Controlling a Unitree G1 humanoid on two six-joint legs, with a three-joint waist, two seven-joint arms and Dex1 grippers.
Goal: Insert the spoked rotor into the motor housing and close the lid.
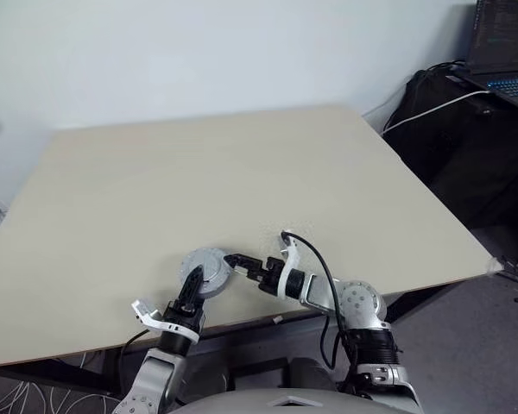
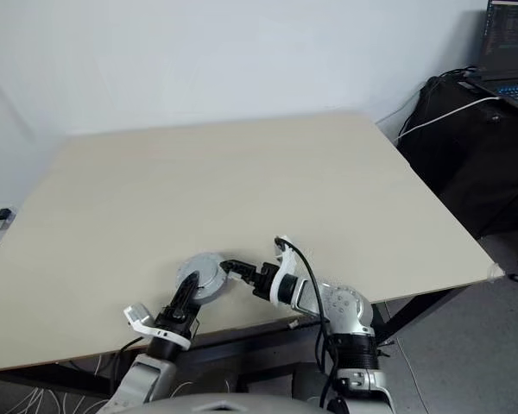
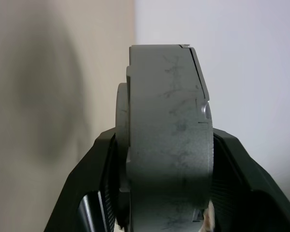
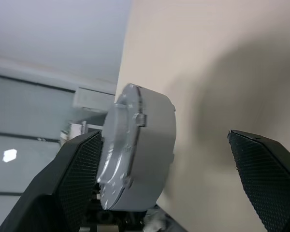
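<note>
My left gripper (image 1: 191, 285) is shut on a dull grey round motor housing (image 1: 209, 266), held just above the near edge of the table. In the left wrist view the housing (image 3: 170, 135) stands edge-on between both black fingers (image 3: 87, 193). The lid (image 4: 117, 145), a thinner grey disc with a raised centre, sits on one face of the housing (image 4: 154, 145). My right gripper (image 1: 238, 261) is open, its tips at the right edge of the housing. Its fingers (image 4: 77, 179) stand wide apart. The spoked rotor is hidden.
The beige table (image 1: 242, 172) stretches ahead, bare beyond the grippers. A black stand with a laptop (image 1: 505, 47) and a white cable (image 1: 432, 108) is off the far right corner. Cables lie on the floor under the near left edge.
</note>
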